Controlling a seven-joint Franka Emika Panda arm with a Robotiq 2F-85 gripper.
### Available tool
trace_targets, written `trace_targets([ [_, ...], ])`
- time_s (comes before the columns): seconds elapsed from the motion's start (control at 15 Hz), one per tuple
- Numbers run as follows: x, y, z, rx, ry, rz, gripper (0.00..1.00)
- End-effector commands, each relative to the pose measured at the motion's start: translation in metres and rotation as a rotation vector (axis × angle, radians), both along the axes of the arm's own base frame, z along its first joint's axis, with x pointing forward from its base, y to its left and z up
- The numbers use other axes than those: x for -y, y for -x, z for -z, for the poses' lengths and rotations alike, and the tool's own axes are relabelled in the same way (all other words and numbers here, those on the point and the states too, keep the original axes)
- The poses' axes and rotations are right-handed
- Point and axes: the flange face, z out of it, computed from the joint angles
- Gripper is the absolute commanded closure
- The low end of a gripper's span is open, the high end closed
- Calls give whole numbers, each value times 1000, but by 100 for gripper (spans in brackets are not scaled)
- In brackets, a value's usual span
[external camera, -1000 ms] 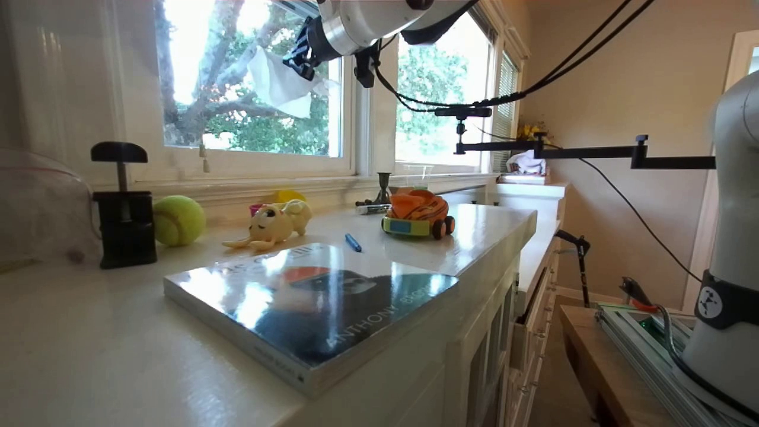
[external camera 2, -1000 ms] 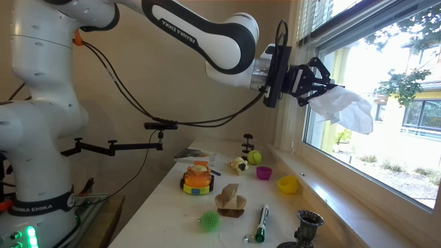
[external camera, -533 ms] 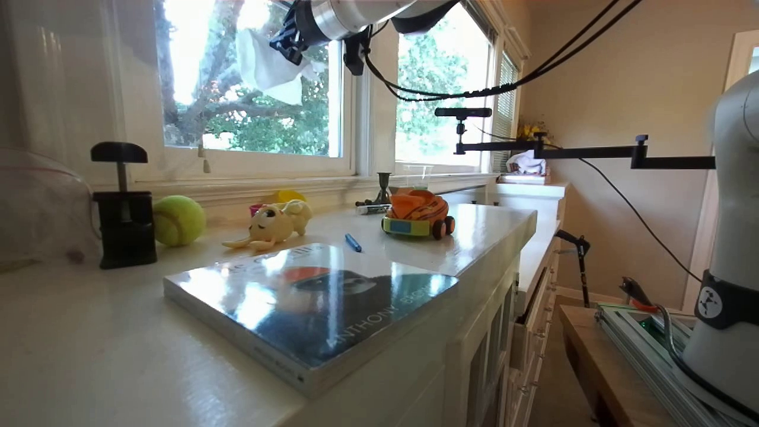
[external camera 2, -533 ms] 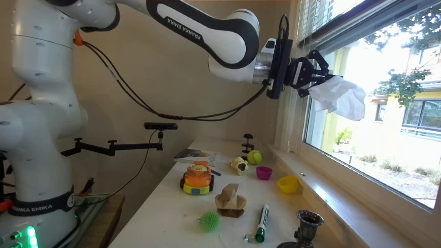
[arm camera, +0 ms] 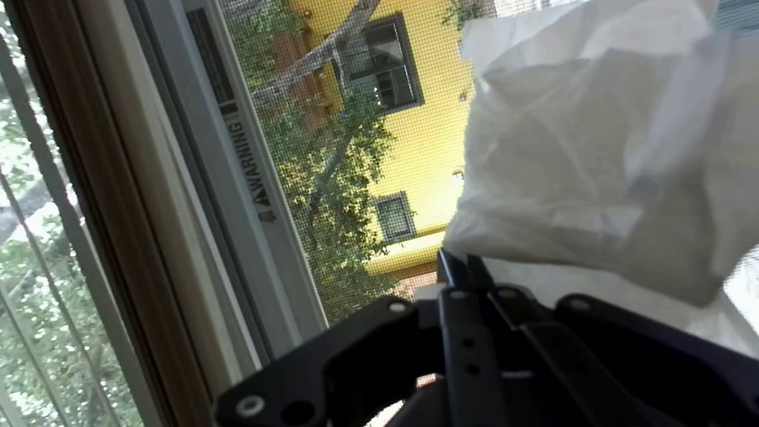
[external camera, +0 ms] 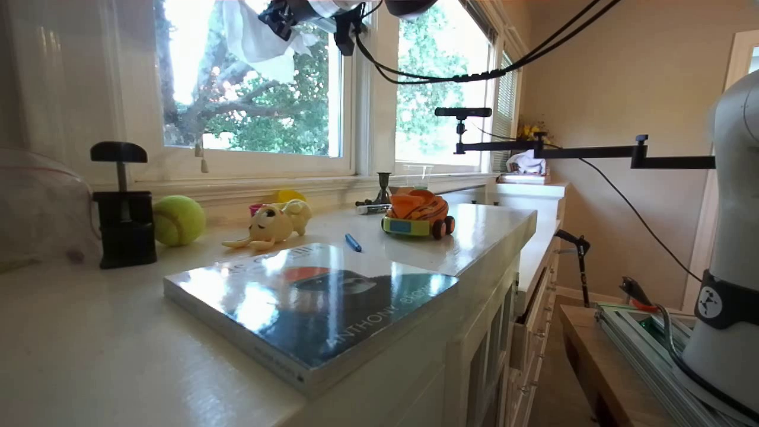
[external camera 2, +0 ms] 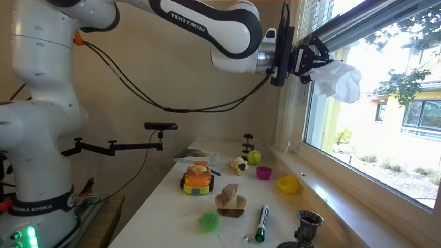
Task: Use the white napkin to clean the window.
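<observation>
The white napkin [external camera: 264, 53] is a thin, crumpled sheet. My gripper [external camera 2: 331, 62] is shut on one edge of it, and the rest hangs from the fingertips in both exterior views. The window [external camera 2: 389, 137] is a wide clear pane in a white frame, and the napkin [external camera 2: 339, 82] is in front of its upper part. In the wrist view the fingertips [arm camera: 465, 261] are closed together at the napkin's [arm camera: 581, 160] edge, with the window [arm camera: 367, 160] behind. I cannot tell whether the napkin touches the glass.
The window sill [external camera 2: 330, 199] runs below. On the counter are an orange toy car [external camera 2: 198, 179], a paper figure [external camera 2: 231, 201], a green spiky ball [external camera 2: 209, 221], a marker [external camera 2: 263, 222], a candle holder [external camera 2: 308, 224], cups, and a book [external camera: 308, 302]. Blinds [external camera 2: 311, 17] hang above the window.
My gripper has risen steadily along the window with the napkin still held in it. The arm and its cables have risen with it. The counter objects have not moved.
</observation>
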Motion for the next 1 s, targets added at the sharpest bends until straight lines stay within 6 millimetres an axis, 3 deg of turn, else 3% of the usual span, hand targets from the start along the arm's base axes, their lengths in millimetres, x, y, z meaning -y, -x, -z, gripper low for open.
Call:
trace_targets([
  [0.0, 5, 3, -3, 3, -24, 2, 99],
  [0.2, 1, 5, -1, -12, -59, 20, 99],
  [0.6, -47, -8, -11, -30, -127, -5, 99],
  [0.93, -61, -14, -12, -78, -164, 44, 99],
])
